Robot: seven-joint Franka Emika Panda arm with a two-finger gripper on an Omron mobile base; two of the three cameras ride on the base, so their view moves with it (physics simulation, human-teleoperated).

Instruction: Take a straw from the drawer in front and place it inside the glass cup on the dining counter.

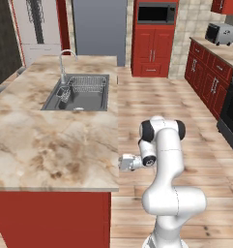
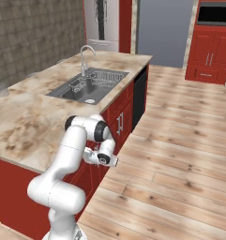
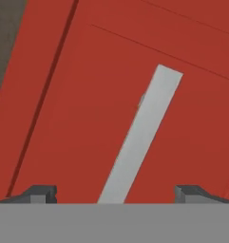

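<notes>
Dining table (image 1: 45, 145) is stretching along the room's left side: beige-and-brown marble pattern on top, a red base below. A steel sink (image 1: 84, 94) with a curved faucet (image 1: 65, 60) is sitting in its far half, with a wire rack lying inside the basin.

The white arm (image 1: 166, 160) is standing on the wooden floor just beside the table's long edge, elbow raised and forearm turning in toward the red base under the overhang.

Red panel (image 3: 111, 95) is facing the hand camera close up. A flat grey handle bar (image 3: 142, 133) is running slantwise across it, with thin seams showing above and to the left. I cannot tell whether this panel is the drawer front or a cabinet door.

Tool (image 3: 116, 192) is pointing at the handle with its two dark fingertips (image 3: 40, 192) spread wide apart, nothing between them, the bar lying in the gap but not touched.

Glass cup (image 2: 2, 89) is showing as a faint clear shape near the table's far left edge in the right base view; its outline is hard to make out.
</notes>
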